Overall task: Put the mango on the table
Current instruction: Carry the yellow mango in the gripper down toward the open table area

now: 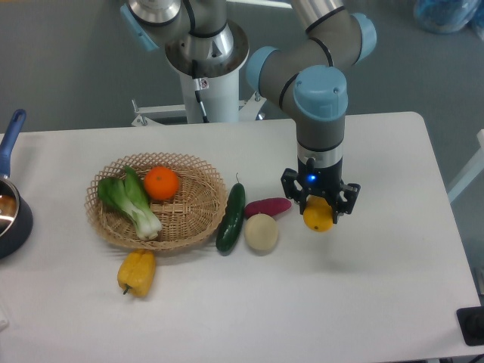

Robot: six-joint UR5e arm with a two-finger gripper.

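Observation:
My gripper (319,206) points straight down over the right middle of the white table (378,302). It is shut on the mango (318,216), a yellow-orange fruit whose lower end shows below the fingers. The mango hangs a little above the tabletop, with its shadow just beneath it. Its upper part is hidden by the gripper body.
A wicker basket (193,215) at the left holds an orange (162,183) and a bok choy (130,198). A cucumber (231,218), a purple sweet potato (267,206) and a pale round fruit (261,232) lie just left of the gripper. A yellow bell pepper (137,271) lies in front of the basket. A pot (9,212) sits at the left edge.

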